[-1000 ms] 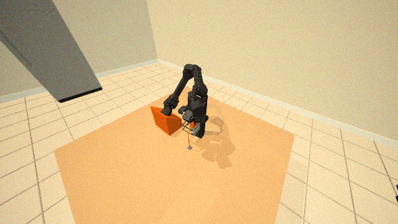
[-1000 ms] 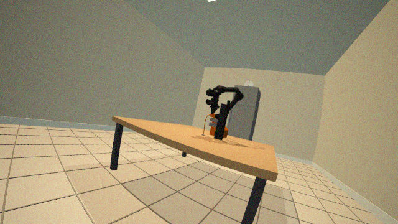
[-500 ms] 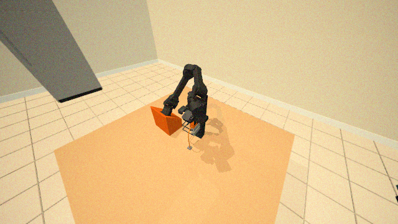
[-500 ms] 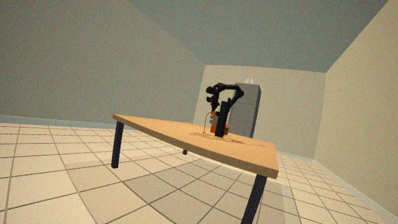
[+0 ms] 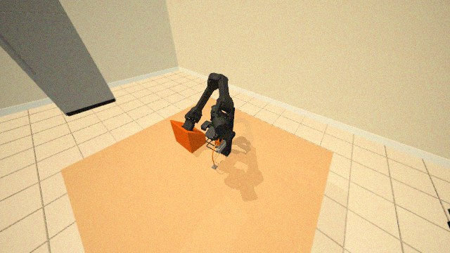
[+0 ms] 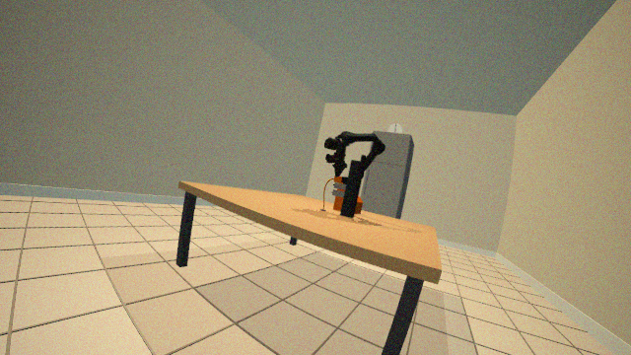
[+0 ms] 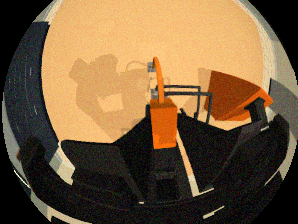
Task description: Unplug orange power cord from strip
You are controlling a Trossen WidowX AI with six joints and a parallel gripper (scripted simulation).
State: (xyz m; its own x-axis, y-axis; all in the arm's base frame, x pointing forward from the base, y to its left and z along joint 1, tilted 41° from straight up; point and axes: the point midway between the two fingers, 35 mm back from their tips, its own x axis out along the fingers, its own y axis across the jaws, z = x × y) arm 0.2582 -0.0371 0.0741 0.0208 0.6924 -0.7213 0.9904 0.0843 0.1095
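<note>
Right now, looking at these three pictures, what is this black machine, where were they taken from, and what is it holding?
The black machine is a jointed robot arm standing on a wooden table. One picture looks down from above, one looks up from near the floor, and the round one comes from a camera on the arm's wrist. At the arm's tip is a gripper, two fingers that pinch. They are shut on an orange plug, whose thin orange cord trails down to the table. Beside the arm sits an orange wedge-shaped block.
</note>
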